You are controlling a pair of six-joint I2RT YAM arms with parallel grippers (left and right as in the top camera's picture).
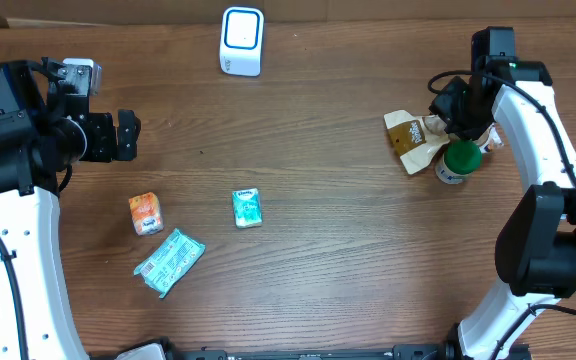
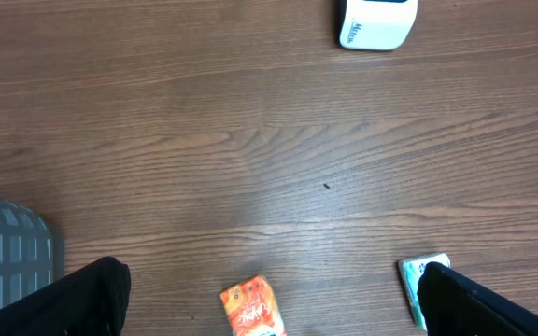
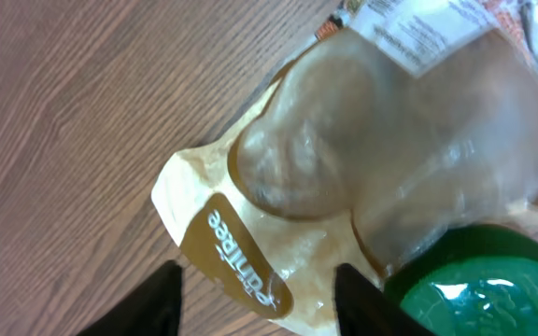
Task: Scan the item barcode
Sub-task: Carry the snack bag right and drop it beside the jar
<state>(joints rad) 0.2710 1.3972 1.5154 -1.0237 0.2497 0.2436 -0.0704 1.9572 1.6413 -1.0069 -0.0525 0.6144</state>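
Currently the right claw [image 3: 258, 303] stands part-open over the pouch [image 1: 413, 140], one finger either side of its brown-labelled corner. No clamp on the film is visible. The left claw [image 1: 128, 135] is spread wide and empty at 9 o'clock on the desk [image 1: 318, 130].

Hazards. The pouch lies at 3 o'clock, touching a green-lidded container [image 1: 458, 160] at its 4 o'clock. A closing or lifting claw may catch that container and tip it. The film looks glossy and slack, so a shallow pinch may slip. The pouch may also fold and hide its code from the scanner [image 1: 241, 40], well apart at 12 o'clock.

Appearance. The pouch is translucent tan and bulged in the middle, with a cream border. It carries a brown oval label with white lettering and a printed white panel at the far end. No barcode can be made out.
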